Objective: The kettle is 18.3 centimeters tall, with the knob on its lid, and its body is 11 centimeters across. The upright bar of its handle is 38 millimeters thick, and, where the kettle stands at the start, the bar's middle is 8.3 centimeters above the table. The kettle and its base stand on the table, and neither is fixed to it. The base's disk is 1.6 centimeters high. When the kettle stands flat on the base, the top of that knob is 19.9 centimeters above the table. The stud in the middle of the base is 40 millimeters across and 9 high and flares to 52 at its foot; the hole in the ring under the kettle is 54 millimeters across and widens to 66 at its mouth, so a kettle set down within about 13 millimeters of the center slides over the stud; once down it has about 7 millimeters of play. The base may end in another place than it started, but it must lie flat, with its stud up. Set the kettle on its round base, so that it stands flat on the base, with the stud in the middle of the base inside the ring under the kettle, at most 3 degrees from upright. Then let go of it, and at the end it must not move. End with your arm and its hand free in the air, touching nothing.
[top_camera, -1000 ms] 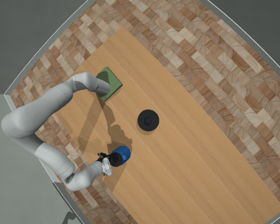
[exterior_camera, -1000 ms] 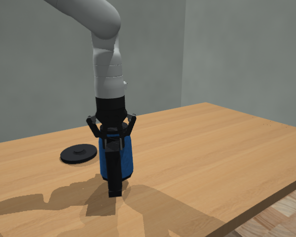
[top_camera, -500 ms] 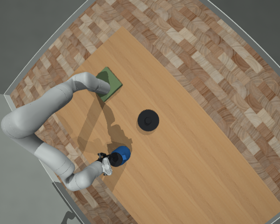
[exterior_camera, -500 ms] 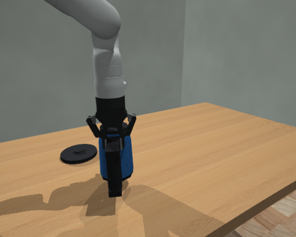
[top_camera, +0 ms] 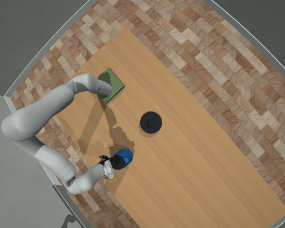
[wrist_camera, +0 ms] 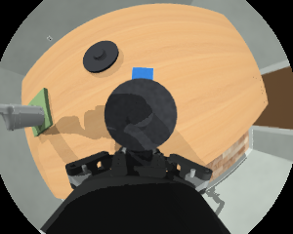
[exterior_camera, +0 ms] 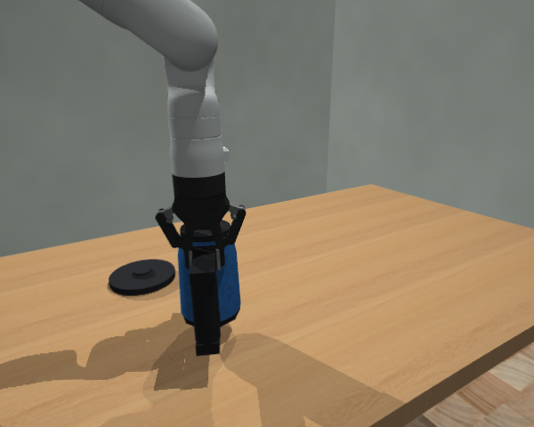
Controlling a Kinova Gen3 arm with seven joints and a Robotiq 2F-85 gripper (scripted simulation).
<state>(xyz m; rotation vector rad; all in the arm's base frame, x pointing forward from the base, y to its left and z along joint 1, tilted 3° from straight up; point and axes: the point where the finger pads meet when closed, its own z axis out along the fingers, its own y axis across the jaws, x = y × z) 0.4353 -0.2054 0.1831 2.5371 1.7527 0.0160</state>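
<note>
Three cams: overhead, side, wrist.
Top looks straight down, far; exterior low and close across the bench [exterior_camera: 396,257]; wrist fisheye downward. All share the bench.

A blue kettle [exterior_camera: 209,285] with a black lid and a black handle [exterior_camera: 206,303] is seen upright, or nearly so, its handle's upright bar turned toward the exterior camera. Whether its underside touches the table cannot be told. The base [top_camera: 150,122], a flat black disk with its stud up, lies flat, well apart from the kettle, behind it and to its left in the exterior view.
</note>
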